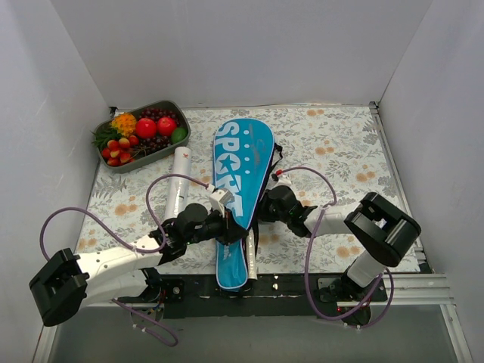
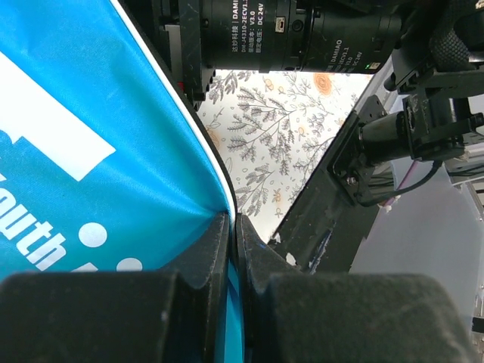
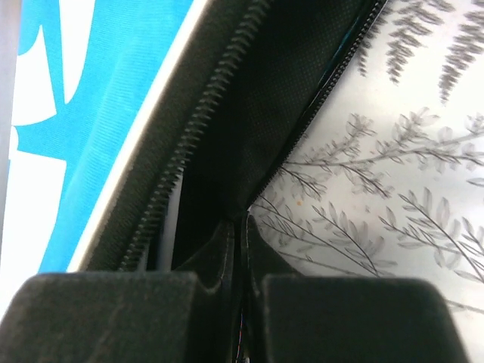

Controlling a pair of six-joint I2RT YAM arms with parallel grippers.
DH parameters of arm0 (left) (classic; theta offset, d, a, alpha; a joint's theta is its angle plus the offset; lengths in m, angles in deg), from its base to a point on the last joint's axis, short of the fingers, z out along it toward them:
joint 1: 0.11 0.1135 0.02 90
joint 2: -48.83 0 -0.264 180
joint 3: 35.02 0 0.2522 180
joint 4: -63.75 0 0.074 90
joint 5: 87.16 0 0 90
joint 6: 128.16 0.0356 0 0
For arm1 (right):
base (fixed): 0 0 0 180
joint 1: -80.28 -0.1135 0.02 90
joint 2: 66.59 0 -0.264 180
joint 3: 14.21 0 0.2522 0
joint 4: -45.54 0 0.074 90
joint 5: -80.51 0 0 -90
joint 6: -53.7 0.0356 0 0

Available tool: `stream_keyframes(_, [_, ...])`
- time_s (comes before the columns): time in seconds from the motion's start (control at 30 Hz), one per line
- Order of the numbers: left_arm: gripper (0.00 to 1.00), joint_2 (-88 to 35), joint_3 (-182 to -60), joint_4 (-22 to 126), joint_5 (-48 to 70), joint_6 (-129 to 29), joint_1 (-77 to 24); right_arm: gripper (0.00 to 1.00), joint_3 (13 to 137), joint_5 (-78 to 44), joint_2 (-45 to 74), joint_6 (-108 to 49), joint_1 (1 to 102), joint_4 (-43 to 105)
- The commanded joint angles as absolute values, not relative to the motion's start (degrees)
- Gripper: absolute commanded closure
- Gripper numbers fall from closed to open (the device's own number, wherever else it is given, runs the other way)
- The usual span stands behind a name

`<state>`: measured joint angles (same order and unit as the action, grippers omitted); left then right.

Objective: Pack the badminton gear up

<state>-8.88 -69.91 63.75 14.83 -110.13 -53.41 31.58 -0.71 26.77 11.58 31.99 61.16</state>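
The blue "SPORT" bag (image 1: 240, 170) lies lengthwise in the middle of the mat, its narrow end towards the arms. A silvery racket handle (image 1: 250, 263) sticks out of that end; the racket heads are hidden inside. The white shuttlecock tube (image 1: 179, 181) lies on the mat left of the bag. My left gripper (image 1: 224, 221) is shut on the bag's right blue edge. My right gripper (image 1: 262, 206) is shut on the bag's right black edge beside the open zip (image 3: 197, 128). The two grippers face each other across the open zip.
A grey tray (image 1: 181, 127) of colourful fruit stands at the back left corner. White walls enclose the floral mat (image 1: 340, 151) on three sides. The right arm's wrist and camera (image 2: 287, 30) hang close in front of my left gripper. Purple cables loop over both arms.
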Motion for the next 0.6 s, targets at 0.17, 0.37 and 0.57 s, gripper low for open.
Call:
stream_keyframes(0.17, [1.00, -3.1, -74.2, 64.3, 16.8, -110.4, -53.6, 0.99, 32.3, 11.9, 10.5, -0.6, 31.9, 28.8])
stream_keyframes(0.37, [1.00, -2.8, -77.3, 63.2, 14.4, -113.1, -53.3, 0.99, 41.1, 17.5, -1.3, -8.3, 31.9, 11.2])
stream_keyframes(0.57, [1.00, -2.6, -82.8, 57.0, 7.5, -115.6, -53.2, 0.99, 48.8, 18.5, -9.8, -12.8, 31.9, 2.0])
